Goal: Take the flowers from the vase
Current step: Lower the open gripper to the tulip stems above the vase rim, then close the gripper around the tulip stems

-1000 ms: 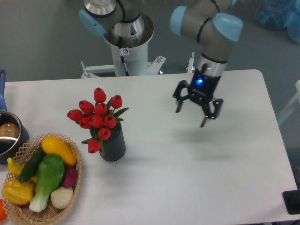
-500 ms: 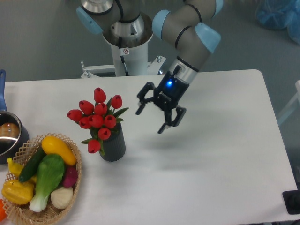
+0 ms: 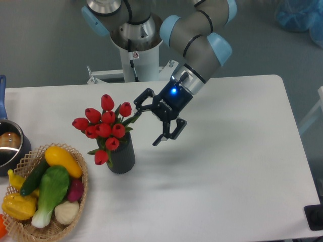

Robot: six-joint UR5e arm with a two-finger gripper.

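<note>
The flowers, a bunch of red tulip buds with green stems and leaves, stand in the vase, a dark ribbed cylinder on the white table, left of centre. My gripper is open and empty, tilted with its fingers pointing left and down. It hovers just right of the bunch. Its upper finger is close to the rightmost bud and a green leaf; I cannot tell if it touches them.
A wicker basket of colourful vegetables sits at the front left, close to the vase. A metal pot with a blue handle is at the left edge. The robot base stands behind the table.
My gripper has moved left across the table, from the right of centre to just beside the flowers, staying open. The flowers and vase have not moved.
</note>
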